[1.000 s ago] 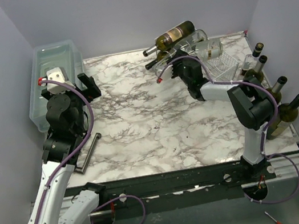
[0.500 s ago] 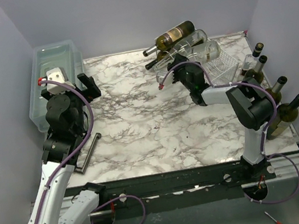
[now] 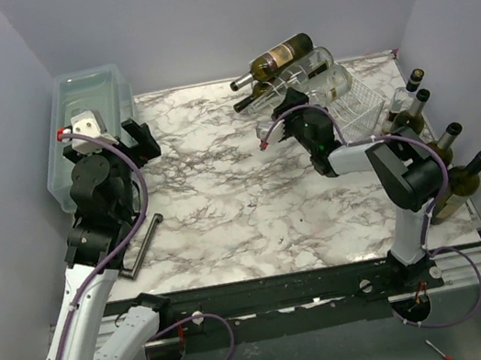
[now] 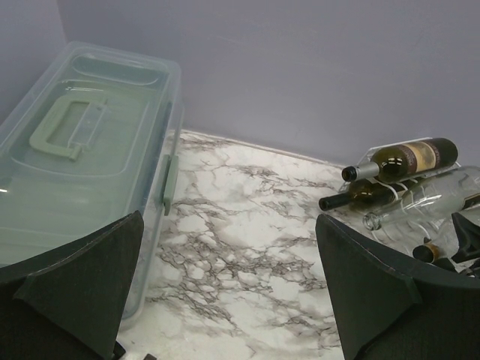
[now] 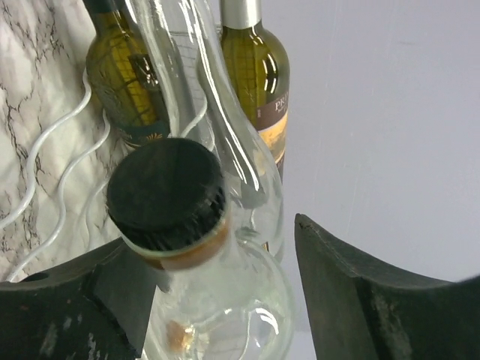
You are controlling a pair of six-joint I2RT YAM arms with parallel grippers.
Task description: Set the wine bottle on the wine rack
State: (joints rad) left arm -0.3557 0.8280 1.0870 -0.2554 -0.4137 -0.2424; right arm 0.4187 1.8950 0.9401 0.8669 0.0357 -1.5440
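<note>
Lying on white thin-wire sloped wine rack [image 3: 356,109] at 1 o'clock of marble table [image 3: 225,197]: clear glass wine bottle with black cap [image 5: 166,196]. Right gripper [image 5: 210,240] spread wide, flanking cap; contact unclear. Left gripper [image 4: 229,219] wide open, empty, at 10 o'clock.

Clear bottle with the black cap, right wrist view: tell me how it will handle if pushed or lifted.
The clear bottle looks empty, so probably light, but it is glass: likely slick and breakable. Round and lying on the wire wine rack beside other bottles, it may roll or knock them if pushed sideways.
</note>
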